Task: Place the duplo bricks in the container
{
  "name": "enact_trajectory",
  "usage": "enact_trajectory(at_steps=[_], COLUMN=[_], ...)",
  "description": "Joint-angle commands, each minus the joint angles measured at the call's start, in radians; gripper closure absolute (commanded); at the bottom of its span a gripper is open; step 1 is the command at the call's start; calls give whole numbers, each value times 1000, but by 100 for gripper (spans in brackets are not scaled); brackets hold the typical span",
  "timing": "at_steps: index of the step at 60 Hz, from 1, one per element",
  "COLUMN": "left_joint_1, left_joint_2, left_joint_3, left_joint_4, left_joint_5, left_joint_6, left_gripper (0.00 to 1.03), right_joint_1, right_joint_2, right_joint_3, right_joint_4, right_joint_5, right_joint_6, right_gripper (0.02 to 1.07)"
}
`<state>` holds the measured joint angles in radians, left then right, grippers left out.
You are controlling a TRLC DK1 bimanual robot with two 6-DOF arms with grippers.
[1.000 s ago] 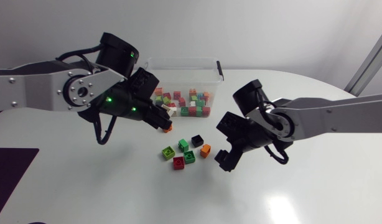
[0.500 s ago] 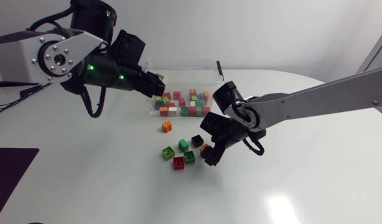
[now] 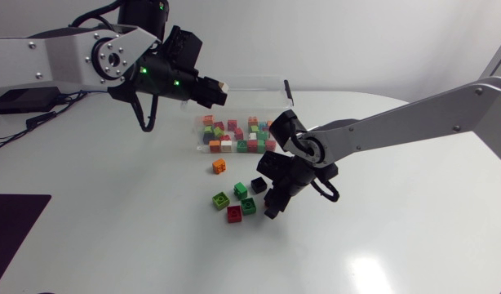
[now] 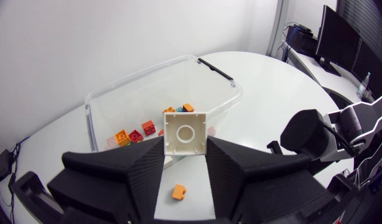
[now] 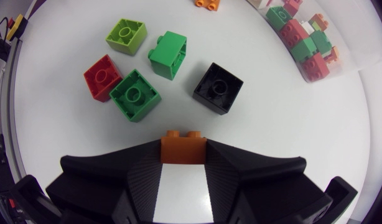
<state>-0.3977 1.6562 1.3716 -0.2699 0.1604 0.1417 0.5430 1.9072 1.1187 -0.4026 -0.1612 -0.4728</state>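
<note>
- Over the last second the left arm has lifted away from the table in front of the container (image 3: pixel 238 79) and swung up and back. The left gripper (image 3: pixel 213 90) now sits high at the container's left end, just above its rim.
- The second orange brick (image 3: pixel 219 166), which lay under that gripper a second ago, now lies uncovered on the table (image 3: pixel 112 237) in front of the container's left half.
- In the same time the right arm has come in from the side and stretched further across. The right gripper (image 5: pixel 183 155), earlier off to the side of the loose bricks, now stands over the spot where the orange brick (image 5: pixel 183 147) lay.
- The left arm comes in level, well above the table, its wrist angled down toward the container's open top. Its fingers are clamped on the white brick (image 4: pixel 185 132) from both sides, hollow underside facing the wrist camera, with the container's inside beyond it.
- The right arm reaches in long and low, its wrist bent down in front of the container's right half. Its fingers press the orange brick from both sides, close to the table.
- Just ahead of that gripper, toward the container, lies the black brick (image 5: pixel 218 88); to its left lie a green brick (image 5: pixel 135 94), the red brick (image 5: pixel 103 77), a tipped green brick (image 5: pixel 168 55) and the lime brick (image 5: pixel 125 35).
- Many coloured bricks already lie inside the container.
</note>
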Motion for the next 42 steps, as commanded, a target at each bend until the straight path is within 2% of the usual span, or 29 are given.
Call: enact_trajectory(at_steps=[1,30,35,37,38,39,40,42], left_joint_1=[13,79,86,92,94,97,97,99], left_joint_2=[53,301,335,355,356,366,367,369], left_joint_3=[64,285,320,343,345,356,357,360], left_joint_4=[18,37,44,44,44,43,43,43], left_joint_5=[10,-12,-33,-44,-44,-48,-50,-51], left_joint_6=[-5,-54,-59,-70,-71,-73,-73,-70], left_gripper=[75,71,62,50,50,41,39,24], right_joint_1=[-5,-25,-25,-25,-25,-25,-26,-31], right_joint_2=[-34,-284,-303,-313,-313,-318,-320,-323], right_joint_3=[6,93,124,144,145,159,165,184], right_joint_4=[-42,-225,-252,-262,-262,-266,-269,-277], right_joint_5=[-6,-46,-49,-52,-52,-52,-52,-55], right_joint_6=[-17,-15,-12,-9,-9,-7,-7,-4], right_gripper=[82,82,82,82,82,82,82,82])
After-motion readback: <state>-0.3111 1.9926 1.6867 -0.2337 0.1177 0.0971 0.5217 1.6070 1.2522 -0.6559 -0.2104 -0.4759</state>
